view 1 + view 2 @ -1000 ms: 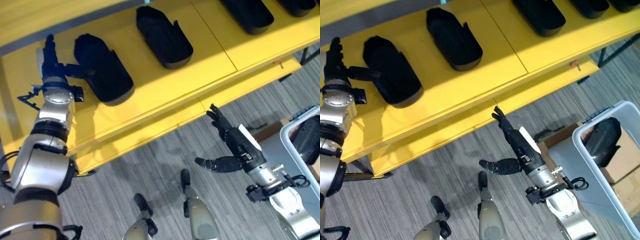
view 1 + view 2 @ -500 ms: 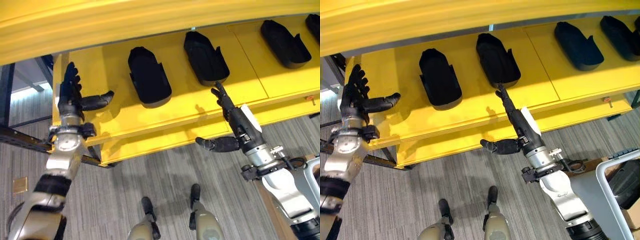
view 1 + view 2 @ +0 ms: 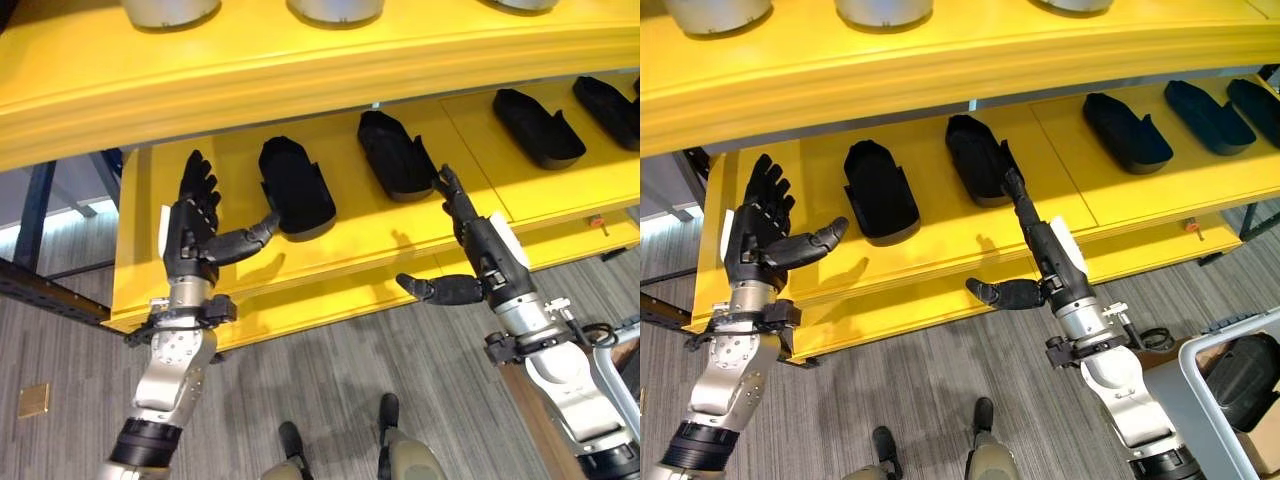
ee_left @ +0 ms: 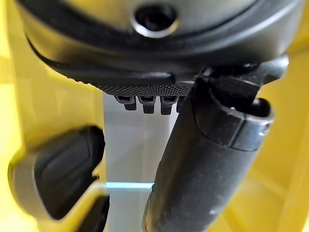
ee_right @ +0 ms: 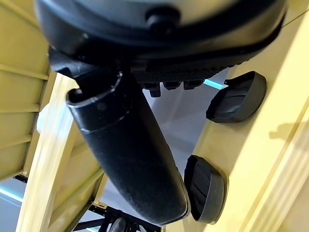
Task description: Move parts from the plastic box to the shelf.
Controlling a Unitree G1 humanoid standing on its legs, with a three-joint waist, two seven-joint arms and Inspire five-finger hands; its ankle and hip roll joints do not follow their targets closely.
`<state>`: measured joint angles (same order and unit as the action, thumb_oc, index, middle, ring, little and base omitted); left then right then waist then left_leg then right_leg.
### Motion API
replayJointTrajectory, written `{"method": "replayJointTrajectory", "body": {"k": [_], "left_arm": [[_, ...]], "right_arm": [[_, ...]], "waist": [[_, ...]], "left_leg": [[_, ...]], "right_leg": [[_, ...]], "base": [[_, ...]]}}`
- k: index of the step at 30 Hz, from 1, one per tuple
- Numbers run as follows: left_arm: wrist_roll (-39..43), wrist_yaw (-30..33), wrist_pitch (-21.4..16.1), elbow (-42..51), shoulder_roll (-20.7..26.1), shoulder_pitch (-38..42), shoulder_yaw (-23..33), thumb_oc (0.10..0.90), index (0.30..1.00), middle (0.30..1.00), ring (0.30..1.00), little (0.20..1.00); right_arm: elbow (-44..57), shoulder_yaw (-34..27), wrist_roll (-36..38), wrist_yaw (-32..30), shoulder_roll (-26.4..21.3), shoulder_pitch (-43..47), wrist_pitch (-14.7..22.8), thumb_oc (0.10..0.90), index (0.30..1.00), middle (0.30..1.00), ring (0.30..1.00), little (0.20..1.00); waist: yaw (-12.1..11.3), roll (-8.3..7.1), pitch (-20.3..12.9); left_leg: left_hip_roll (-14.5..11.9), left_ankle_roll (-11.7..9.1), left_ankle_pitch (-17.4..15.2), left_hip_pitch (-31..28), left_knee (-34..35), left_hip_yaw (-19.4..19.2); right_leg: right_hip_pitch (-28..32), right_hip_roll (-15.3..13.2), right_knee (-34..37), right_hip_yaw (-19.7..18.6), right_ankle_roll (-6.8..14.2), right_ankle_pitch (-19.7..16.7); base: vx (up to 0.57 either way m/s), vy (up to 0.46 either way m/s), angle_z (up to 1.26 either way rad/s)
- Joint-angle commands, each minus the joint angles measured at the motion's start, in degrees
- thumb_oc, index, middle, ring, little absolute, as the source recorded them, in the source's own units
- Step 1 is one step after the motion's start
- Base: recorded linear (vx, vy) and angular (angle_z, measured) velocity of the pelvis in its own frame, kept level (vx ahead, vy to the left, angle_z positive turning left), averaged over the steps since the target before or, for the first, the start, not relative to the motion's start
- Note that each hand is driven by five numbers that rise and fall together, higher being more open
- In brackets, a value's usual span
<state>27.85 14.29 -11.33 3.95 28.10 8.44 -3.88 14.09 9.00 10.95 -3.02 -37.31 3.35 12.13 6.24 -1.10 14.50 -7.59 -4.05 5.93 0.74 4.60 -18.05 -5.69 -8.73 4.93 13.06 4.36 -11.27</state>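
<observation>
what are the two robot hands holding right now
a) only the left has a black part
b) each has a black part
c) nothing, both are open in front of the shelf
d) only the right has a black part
c: the left hand and right hand both have straight, spread fingers with nothing in them, raised before the yellow shelf, while the black parts lie on it.

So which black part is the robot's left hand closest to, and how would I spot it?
Look at the yellow shelf with a row of black parts on it. It is the black part at the left end of the row. The open left robot hand is raised beside it, thumb pointing toward it.
</observation>
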Motion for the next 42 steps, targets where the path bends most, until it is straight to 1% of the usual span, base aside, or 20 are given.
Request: {"method": "replayJointTrajectory", "body": {"k": [1, 5, 8, 12, 14, 17, 19, 20, 23, 27, 35, 42], "left_arm": [[-0.2, -1.7, -7.5, 2.3, 0.6, 2.3, 1.7, 0.9, 1.0, 1.0, 1.0, 1.0], [2.3, -4.0, -6.9, 4.6, -1.4, -2.3, 0.8, 0.9, 1.0, 1.0, 1.0, 1.0], [4.2, -5.9, -6.2, 5.2, -2.1, -5.6, 0.3, 0.9, 1.0, 1.0, 1.0, 1.0], [5.5, -7.1, -5.7, 5.7, -2.6, -8.9, -0.6, 0.9, 1.0, 1.0, 1.0, 1.0], [8.4, -8.5, -4.9, 6.6, -3.0, -10.7, -2.5, 0.9, 1.0, 1.0, 1.0, 1.0], [8.7, -9.2, -4.7, 7.8, -2.6, -11.6, -3.2, 0.9, 1.0, 1.0, 1.0, 1.0], [10.3, -10.0, -4.3, 8.3, -2.4, -12.1, -4.5, 0.9, 1.0, 1.0, 1.0, 1.0], [10.7, -10.6, -4.1, 8.7, -1.8, -12.6, -5.4, 0.9, 1.0, 1.0, 1.0, 1.0], [11.1, -10.8, -4.1, 8.8, -1.7, -12.7, -5.6, 0.9, 1.0, 1.0, 1.0, 1.0], [12.5, -10.6, -4.0, 9.2, -1.4, -12.5, -6.8, 0.9, 1.0, 1.0, 1.0, 1.0], [12.5, -10.1, -3.8, 9.3, -1.6, -12.1, -7.4, 0.9, 1.0, 1.0, 1.0, 1.0], [12.9, -9.3, -4.4, 9.3, -2.1, -11.8, -7.3, 0.9, 1.0, 1.0, 1.0, 1.0]], "right_arm": [[0.8, 2.0, 4.5, -0.8, 0.9, 8.7, 4.7, 0.9, 1.0, 1.0, 1.0, 1.0], [-2.5, 4.1, 9.3, -0.5, 1.6, 12.3, 4.3, 0.9, 1.0, 1.0, 1.0, 1.0], [-4.6, 4.6, 11.2, -0.1, 1.7, 13.7, 4.2, 0.9, 1.0, 1.0, 1.0, 1.0], [-8.3, 5.2, 12.8, -0.9, 2.0, 16.1, 4.4, 0.9, 1.0, 1.0, 1.0, 1.0], [-9.9, 5.5, 13.0, -1.9, 2.1, 17.4, 4.3, 0.9, 1.0, 1.0, 1.0, 1.0], [-11.0, 5.4, 12.6, -2.5, 2.0, 18.4, 4.3, 0.9, 1.0, 1.0, 1.0, 1.0], [-12.2, 5.9, 12.2, -3.3, 1.6, 19.9, 4.3, 0.9, 1.0, 1.0, 1.0, 1.0], [-13.7, 6.3, 11.9, -4.3, 1.5, 21.6, 4.3, 0.9, 1.0, 1.0, 1.0, 1.0], [-14.4, 6.5, 12.1, -4.5, 1.7, 22.2, 4.3, 0.9, 1.0, 1.0, 1.0, 1.0], [-17.1, 7.7, 13.2, -5.7, 1.4, 25.6, 4.1, 0.9, 1.0, 1.0, 1.0, 1.0], [-20.1, 9.0, 13.8, -6.4, 1.3, 29.7, 3.9, 0.9, 1.0, 1.0, 1.0, 1.0], [-24.1, 10.4, 14.4, -7.4, 1.1, 33.8, 3.5, 0.9, 1.0, 1.0, 1.0, 1.0]], "waist": [[-1.1, -0.1, -5.5], [-2.3, 0.1, -4.7], [-2.9, 0.36, -4.0], [-4.0, 0.65, -2.9], [-4.5, 1.07, -1.7], [-4.8, 1.32, -0.9], [-5.1, 1.7, -0.1], [-5.4, 2.12, 0.8], [-5.5, 2.24, 1.0], [-5.7, 3.15, 2.3], [-5.9, 3.77, 3.5], [-6.2, 4.01, 4.6]], "left_leg": [[-5.1, -3.3, -0.6, -2.9, 0.4, 2.2], [-5.4, -3.3, -0.1, -2.6, 0.4, 3.0], [-5.3, -3.3, 0.2, -2.2, 0.4, 3.8], [-4.9, -3.2, 0.6, -1.6, 0.4, 4.8], [-4.6, -3.1, 0.9, -0.9, 0.4, 5.3], [-4.4, -3.0, 1.0, -0.4, 0.4, 5.5], [-4.2, -2.9, 1.2, 0.1, 0.4, 5.6], [-4.0, -2.9, 1.4, 0.5, 0.4, 5.6], [-4.0, -2.8, 1.5, 0.6, 0.4, 5.5], [-3.6, -2.7, 1.9, 1.6, 0.4, 5.3], [-3.4, -2.6, 2.1, 2.6, 0.4, 5.0], [-3.2, -2.5, 2.3, 3.6, 0.4, 4.8]], "right_leg": [[1.2, -2.4, -3.4, 0.2, 4.0, 4.0], [1.3, -2.4, -4.0, 0.9, 3.5, 4.4], [1.5, -2.6, -4.3, 1.7, 3.4, 4.5], [1.7, -3.1, -4.6, 2.7, 3.4, 4.3], [1.2, -3.6, -5.1, 3.2, 3.4, 4.2], [0.7, -3.9, -5.5, 3.5, 3.5, 4.1], [0.1, -4.2, -5.9, 3.4, 3.5, 3.9], [-0.6, -4.6, -6.4, 3.3, 3.6, 3.8], [-0.9, -4.7, -6.6, 3.2, 3.6, 3.8], [-2.8, -5.2, -7.7, 2.7, 3.6, 3.6], [-4.7, -5.5, -8.6, 2.1, 3.6, 3.5], [-6.3, -5.7, -9.2, 1.9, 3.6, 3.3]], "base": [[-0.01, -0.052, -0.07], [-0.02, -0.044, 0.01], [-0.02, -0.028, 0.11], [-0.03, -0.02, 0.17], [-0.05, -0.013, 0.18], [-0.05, -0.005, 0.15], [-0.06, 0.005, 0.15], [-0.05, 0.008, 0.12], [-0.02, 0.003, 0.02], [-0.03, 0.008, -0.04], [0.0, 0.0, 0.0], [0.0, 0.0, 0.0]]}}
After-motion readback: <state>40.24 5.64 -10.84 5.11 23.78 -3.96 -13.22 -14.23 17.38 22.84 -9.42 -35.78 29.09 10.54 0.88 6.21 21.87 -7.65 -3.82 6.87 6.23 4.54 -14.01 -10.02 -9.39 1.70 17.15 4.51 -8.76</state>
